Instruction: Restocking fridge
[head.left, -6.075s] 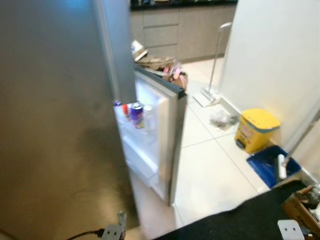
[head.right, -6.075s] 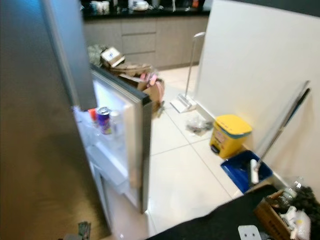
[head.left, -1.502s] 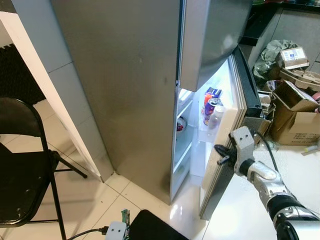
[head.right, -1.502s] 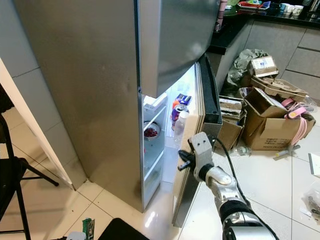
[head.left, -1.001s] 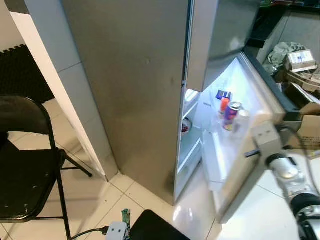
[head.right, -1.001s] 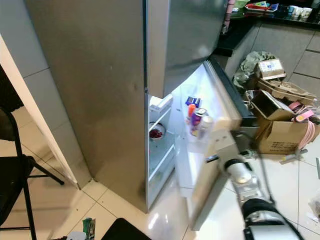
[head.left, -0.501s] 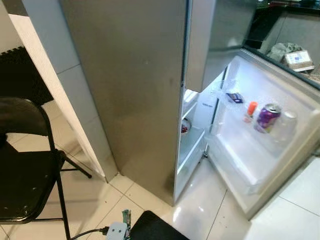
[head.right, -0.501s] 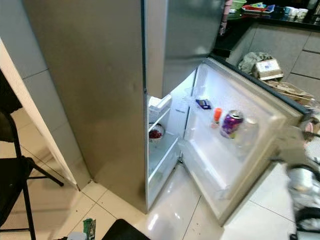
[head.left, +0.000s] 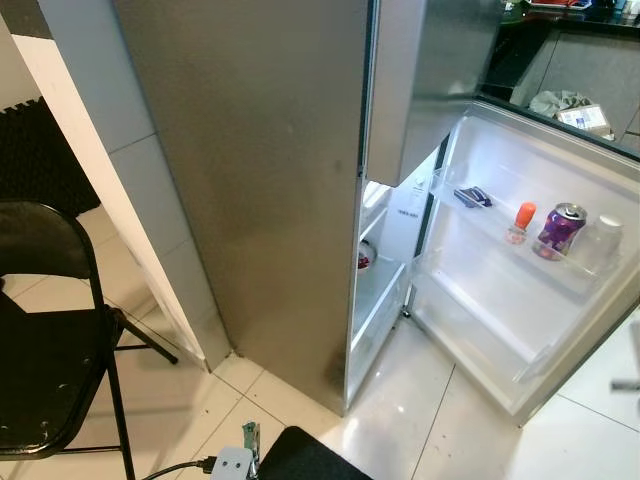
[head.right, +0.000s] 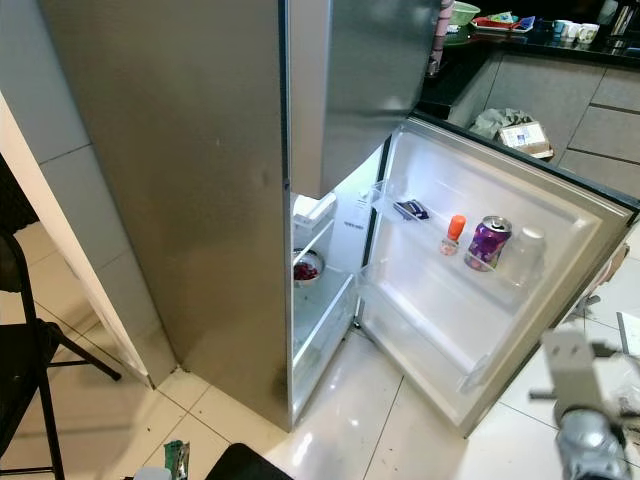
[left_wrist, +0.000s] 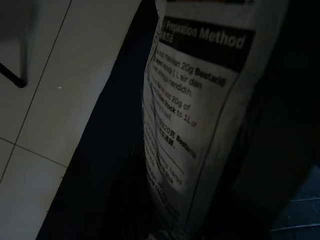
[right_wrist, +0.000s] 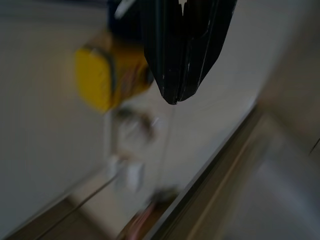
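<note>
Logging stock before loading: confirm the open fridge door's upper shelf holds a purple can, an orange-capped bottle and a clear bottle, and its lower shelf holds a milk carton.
Not quite. The purple can, orange-capped bottle and clear bottle stand on the upper shelf of the open fridge door, but the lower shelf holds nothing, as the right eye view shows.

A home kitchen is showing here. A tall steel fridge (head.right: 200, 180) is standing on pale glossy floor tiles (head.right: 360, 420), its lower door (head.right: 480, 270) hanging wide open with a drink can (head.right: 487, 243) and small bottle (head.right: 454, 233) sitting on its shelf. Behind, a dark countertop (head.right: 520, 35) is carrying cups and bowls over grey drawer fronts (head.right: 600, 110). A black folding chair (head.left: 50, 330) is standing near the left edge.
</note>
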